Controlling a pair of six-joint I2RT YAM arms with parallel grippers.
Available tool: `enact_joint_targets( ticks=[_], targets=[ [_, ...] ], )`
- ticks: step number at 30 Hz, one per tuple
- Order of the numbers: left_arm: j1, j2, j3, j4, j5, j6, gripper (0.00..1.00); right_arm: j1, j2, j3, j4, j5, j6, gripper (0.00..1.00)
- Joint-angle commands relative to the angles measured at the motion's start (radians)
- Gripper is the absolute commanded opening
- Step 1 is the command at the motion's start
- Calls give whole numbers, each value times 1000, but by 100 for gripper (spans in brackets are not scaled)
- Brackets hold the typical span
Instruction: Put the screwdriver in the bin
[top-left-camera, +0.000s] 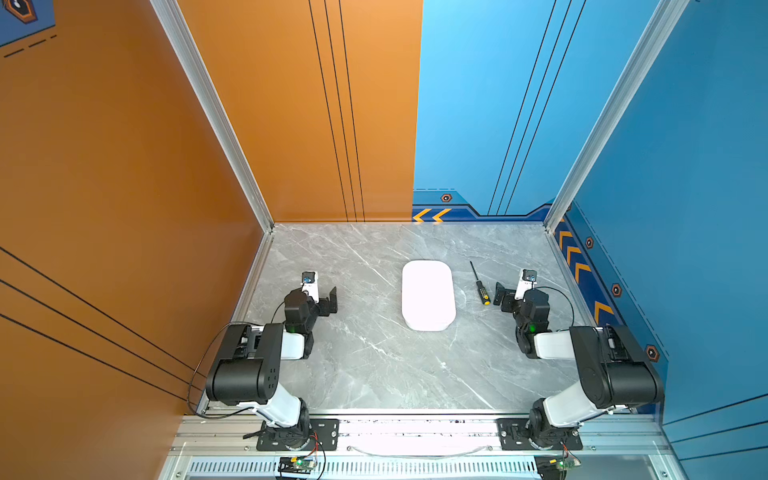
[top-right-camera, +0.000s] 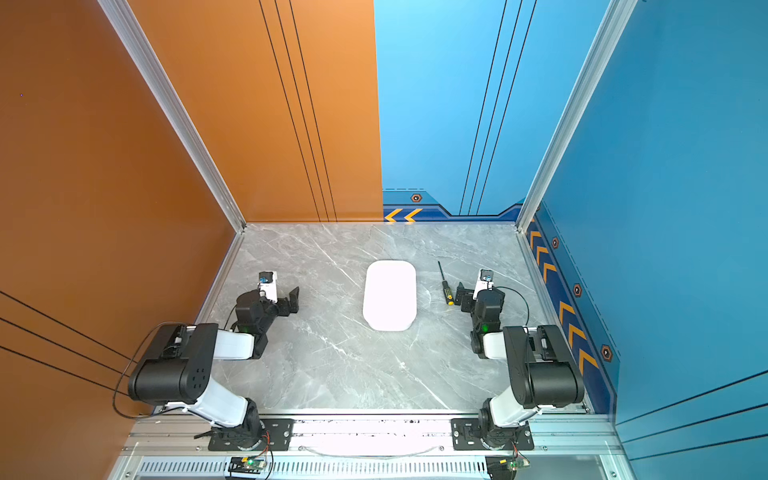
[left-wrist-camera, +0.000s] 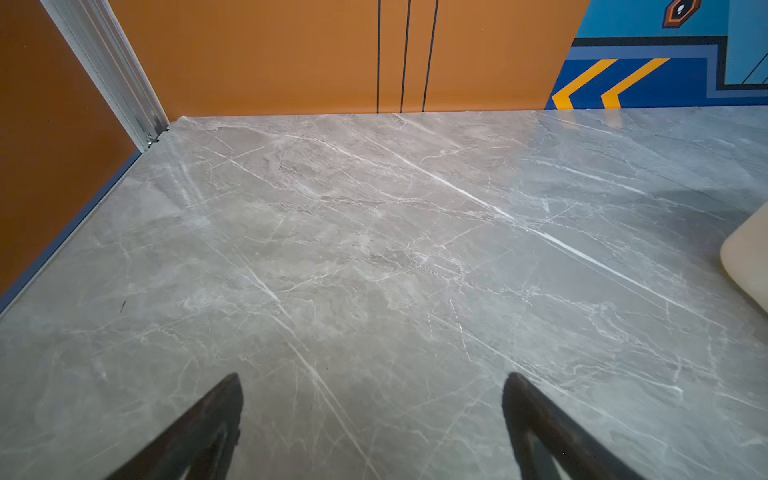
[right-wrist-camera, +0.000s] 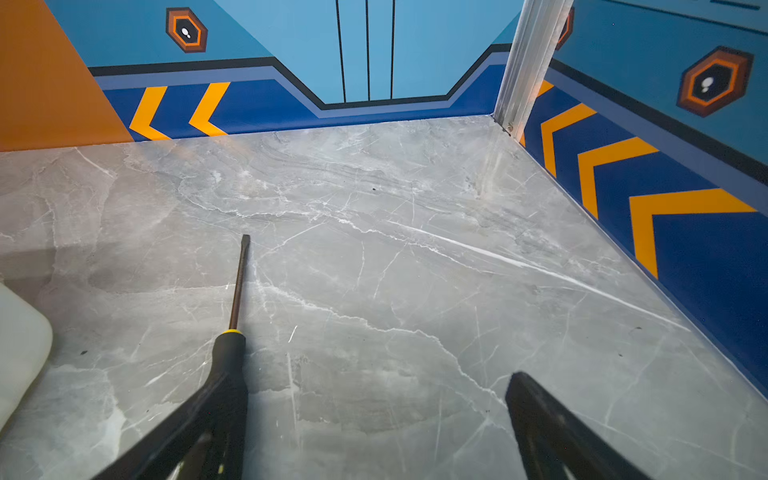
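Judging the screwdriver (top-left-camera: 478, 283), flat near the right edge of the worktop (top-left-camera: 374, 365) between the bin (top-left-camera: 405, 291) and the right gripper (top-left-camera: 500, 294) with jaws wide apart and empty, as light, stiff, perhaps prone to rolling, best pinched across its spotted handle.

Bright, even light falls from overhead. In both top views the bin (top-left-camera: 428, 295) is blown out to flat white, its rim and inside lost. The glossy surface (top-left-camera: 365, 365) shows a pale sheen beyond the bin and soft grey shadow just beside it. In the wrist views the near fingers (right-wrist-camera: 216, 411) are blurred, and straight edges bow slightly towards the frame edges.
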Motion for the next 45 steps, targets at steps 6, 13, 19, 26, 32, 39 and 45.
enact_joint_targets(
  ticks=[6,13,19,26,32,39,45],
  targets=[
    [-2,-11,7,-12,22,13,98,-4,-9,7,-22,-21,1,100],
    [-12,-46,0,-20,-45,4,98,-4,-9,5,-17,-21,-2,100],
    [-28,-182,16,-171,-72,11,98,22,-114,116,-311,-49,-35,100],
    [-83,-350,157,-476,32,-89,98,42,-182,379,-838,-132,6,100],
    [-129,-304,244,-520,229,-289,98,32,-120,480,-1023,-247,28,100],
    [-268,-186,289,-522,288,-314,98,46,74,661,-1226,-303,32,97],
    [-298,-104,297,-520,378,-368,98,56,124,689,-1262,-308,39,96]
  ],
)
